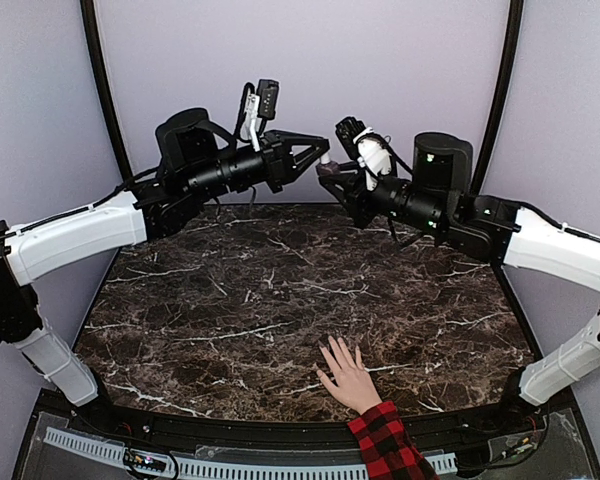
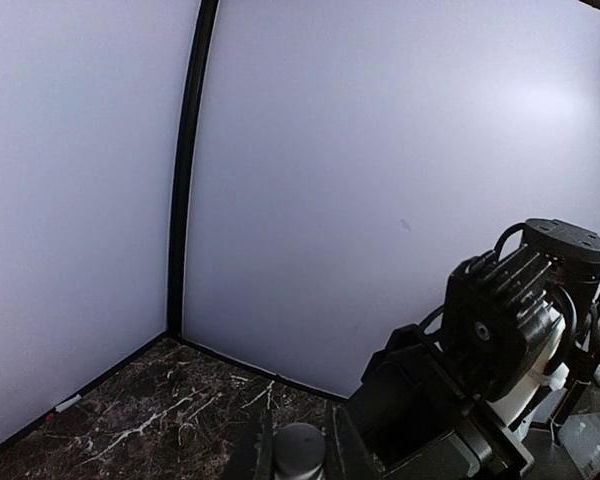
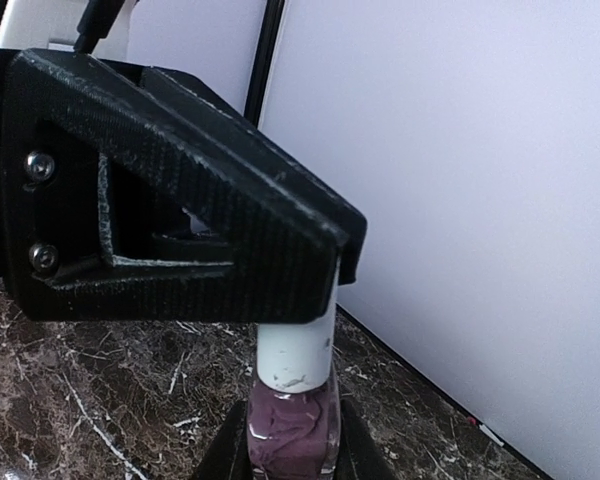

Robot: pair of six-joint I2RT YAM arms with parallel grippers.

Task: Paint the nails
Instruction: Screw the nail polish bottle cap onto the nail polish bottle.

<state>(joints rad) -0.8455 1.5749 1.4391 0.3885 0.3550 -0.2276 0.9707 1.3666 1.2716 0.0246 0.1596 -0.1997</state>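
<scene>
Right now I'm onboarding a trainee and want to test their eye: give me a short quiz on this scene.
1. True or false: the human hand lies palm-down on the marble table, fingers spread.
2. What do the left jaws clamp? A) the white cap B) the plaid sleeve C) nothing
3. Fill in: the polish bottle in the right jaws holds ___ polish.
Key: 1 true; 2 A; 3 purple.

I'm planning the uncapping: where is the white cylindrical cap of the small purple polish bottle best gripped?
Pinch the white cylindrical cap across its straight round sides, coming from its free end, opposite the purple glass bottle; its body sits in the right gripper.
</scene>
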